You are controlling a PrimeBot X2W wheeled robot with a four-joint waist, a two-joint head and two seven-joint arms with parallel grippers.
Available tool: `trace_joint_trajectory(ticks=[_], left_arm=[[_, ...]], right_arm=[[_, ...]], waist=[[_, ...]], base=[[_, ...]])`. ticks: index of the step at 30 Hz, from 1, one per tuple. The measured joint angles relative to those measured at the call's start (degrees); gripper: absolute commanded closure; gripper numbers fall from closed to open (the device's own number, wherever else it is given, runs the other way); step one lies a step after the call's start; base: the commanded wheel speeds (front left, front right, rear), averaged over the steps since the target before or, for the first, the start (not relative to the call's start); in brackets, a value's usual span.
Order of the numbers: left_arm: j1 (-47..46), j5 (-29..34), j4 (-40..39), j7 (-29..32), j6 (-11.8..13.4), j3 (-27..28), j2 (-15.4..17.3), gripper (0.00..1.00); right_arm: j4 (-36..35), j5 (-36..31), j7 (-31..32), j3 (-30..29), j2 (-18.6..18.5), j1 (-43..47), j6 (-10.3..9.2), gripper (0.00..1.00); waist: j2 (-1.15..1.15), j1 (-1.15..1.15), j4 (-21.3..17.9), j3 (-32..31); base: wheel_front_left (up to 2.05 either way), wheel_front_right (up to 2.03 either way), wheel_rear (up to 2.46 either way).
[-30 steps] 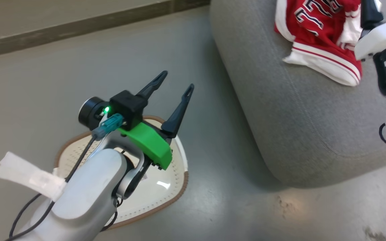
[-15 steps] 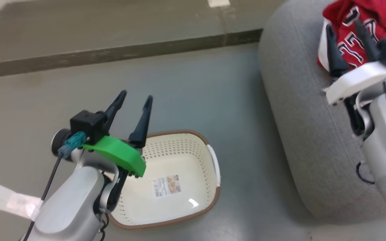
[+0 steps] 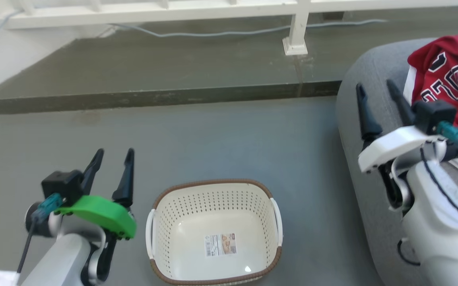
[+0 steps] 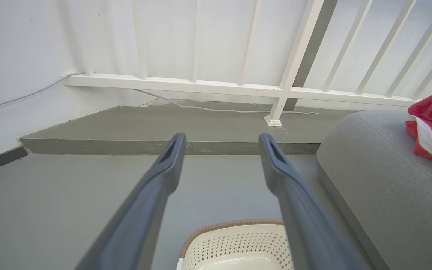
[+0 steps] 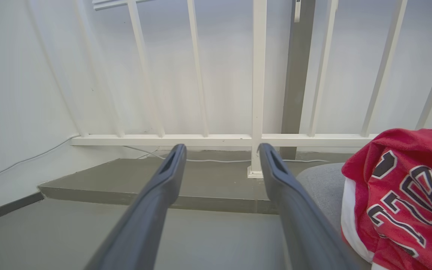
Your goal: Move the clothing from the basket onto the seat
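Red clothing (image 3: pixel 447 79) with white trim and white-outlined black lettering lies heaped on the grey seat (image 3: pixel 388 59) at the far right of the head view, resting on the cushion's top. The cream basket (image 3: pixel 213 182) stands on the floor (image 3: pixel 213 131) just left of the seat and apart from it. Its perforated walls and bottom are bare to view, with a label sticker (image 3: pixel 222 244) on the bottom.

The right end effector (image 3: pixel 374 84) hovers over the seat's left edge, just beside the clothing. Its two dark fingers (image 5: pixel 152 210) are spread wide with only air between them. In the right wrist view the garment sits off to the right of the fingers, clear of both.

The left end effector (image 3: pixel 115 153) hangs above the floor just left of the basket, its fingers also spread wide and gripping nothing. In the left wrist view the basket's brown rim shows low between those fingers, and the seat with its red heap lies to the right.

Beyond them a raised ledge (image 3: pixel 173 95) crosses the floor, with a white railing (image 3: pixel 296 24) standing on it and a pale cable (image 3: pixel 213 33) trailing along its base.
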Motion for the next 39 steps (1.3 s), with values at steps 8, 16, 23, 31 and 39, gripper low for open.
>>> trace_joint_trajectory(ticks=[8, 16, 23, 31, 39], left_arm=[[5.0, 0.0, 0.1, -0.1, 0.2, 4.9, 0.8, 0.00], [9.2, 1.7, -0.6, -0.1, 0.2, 10.4, 0.6, 0.00], [13.0, 4.2, -2.6, -0.1, 0.2, 13.1, -0.7, 0.00], [16.5, 5.2, -4.9, -0.1, 0.2, 14.9, -1.4, 0.00], [18.2, 8.2, -7.2, -0.1, 0.2, 15.4, -2.1, 0.00]], right_arm=[[-3.2, 0.3, 0.0, 0.1, 1.1, 5.3, -1.53, 0.00], [-7.5, 0.4, 0.0, -0.8, 2.1, 10.7, -2.98, 0.00], [-10.2, 0.4, 0.0, -1.2, 2.3, 15.4, -3.49, 0.00], [-12.6, 0.4, 0.0, -1.6, 2.3, 18.9, -4.07, 0.00], [-14.6, 0.4, 0.0, -2.1, 2.3, 21.3, -4.49, 0.00]], waist=[[0.00, 0.00, 0.5, -2.2], [0.00, 0.00, 0.2, -3.1], [0.00, 0.00, 0.0, -3.6], [0.00, 0.00, -0.5, -4.5], [0.00, 0.00, -0.8, -4.9]], base=[[0.00, 0.00, 0.00], [0.00, 0.00, 0.00], [0.00, 0.00, 0.00], [0.00, 0.00, 0.00], [0.00, 0.00, 0.00]])
